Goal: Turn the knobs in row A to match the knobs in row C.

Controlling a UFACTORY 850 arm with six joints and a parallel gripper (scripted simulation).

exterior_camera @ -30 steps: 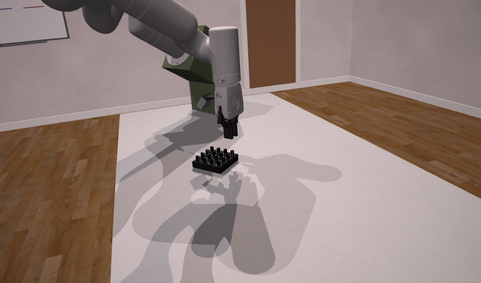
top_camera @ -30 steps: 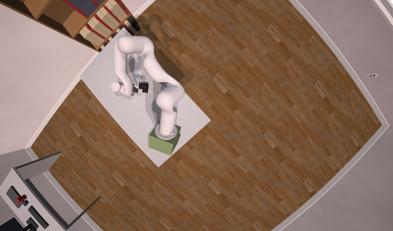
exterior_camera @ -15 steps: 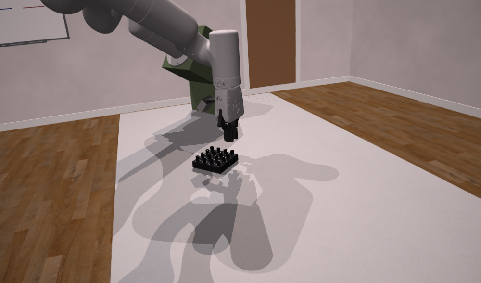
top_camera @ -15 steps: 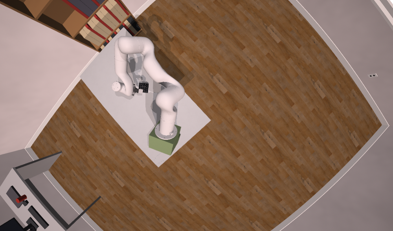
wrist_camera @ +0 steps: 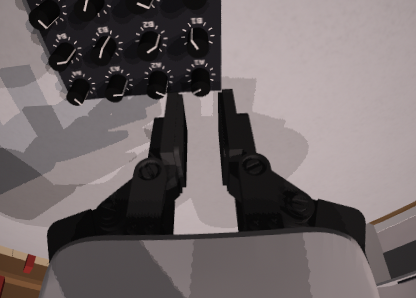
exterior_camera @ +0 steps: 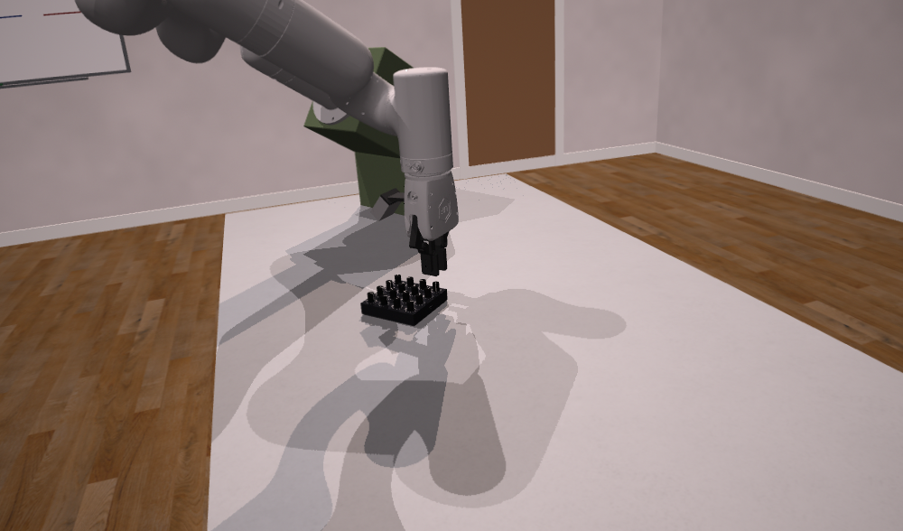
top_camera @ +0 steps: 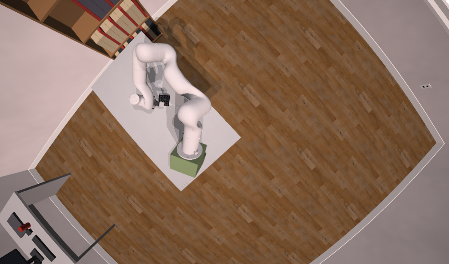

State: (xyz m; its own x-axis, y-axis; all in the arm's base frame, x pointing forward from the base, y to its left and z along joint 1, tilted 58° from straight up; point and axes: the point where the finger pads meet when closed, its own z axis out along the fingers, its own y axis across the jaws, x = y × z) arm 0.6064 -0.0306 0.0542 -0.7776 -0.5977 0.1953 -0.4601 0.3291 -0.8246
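Observation:
The black knob box (top_camera: 163, 99) (exterior_camera: 404, 302) (wrist_camera: 120, 21) stands flat on the white table top (exterior_camera: 633, 398). It carries four rows of black knobs with white lines, and the printed names are small. My gripper (top_camera: 155, 103) (exterior_camera: 432, 270) (wrist_camera: 201, 111) points straight down and hovers a short way above the edge of the box. In the wrist view its fingertips sit just off the nearest row, in front of that row's right two knobs. The fingers stand a narrow gap apart with nothing between them and touch no knob.
The arm's green pedestal (top_camera: 187, 164) (exterior_camera: 381, 165) stands at the table's edge behind the box. A bookshelf (top_camera: 99, 12) is past the table's far corner. Wood floor (exterior_camera: 99, 365) surrounds the table.

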